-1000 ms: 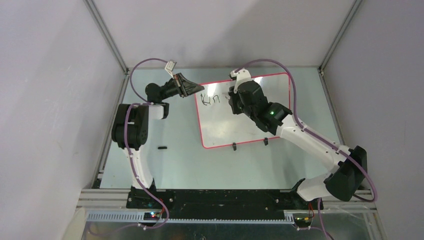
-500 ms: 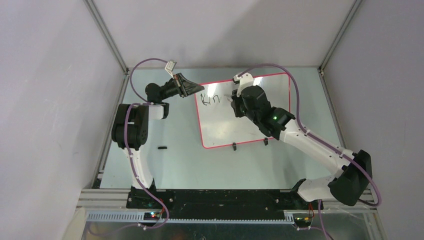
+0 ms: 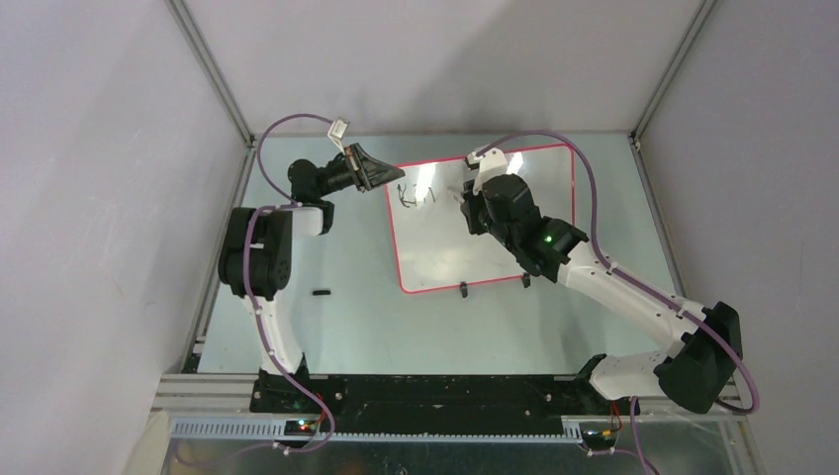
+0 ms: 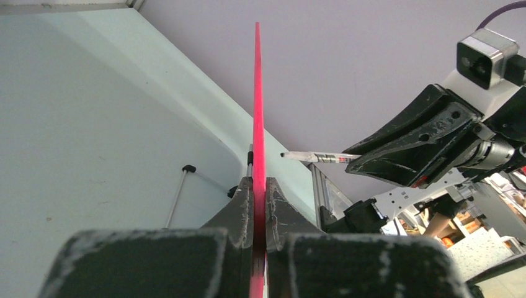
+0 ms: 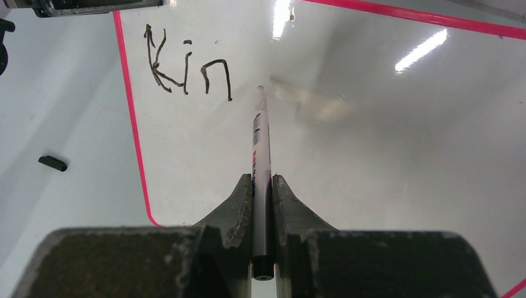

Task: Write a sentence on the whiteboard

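Note:
The whiteboard (image 3: 445,247), glossy white with a red-pink rim, lies on the table, right of centre. My left gripper (image 3: 392,178) is shut on its far left rim, which the left wrist view shows edge-on as a red line (image 4: 257,112) between the jaws (image 4: 259,183). The sentence (image 5: 186,68) reads "Kin" in black near that corner (image 3: 414,196). My right gripper (image 5: 262,180) is shut on a white marker (image 5: 260,143), whose tip sits just right of the "n". Whether the tip touches the board I cannot tell. The marker (image 4: 316,156) also shows in the left wrist view.
A small black cap (image 3: 320,292) lies on the table left of the board (image 5: 53,163). Two black clip feet (image 3: 463,289) (image 3: 525,281) sit on the board's near rim. Enclosure walls stand close on the left, back and right.
My right gripper has barely moved with the marker. The left gripper has kept its hold on the rim.

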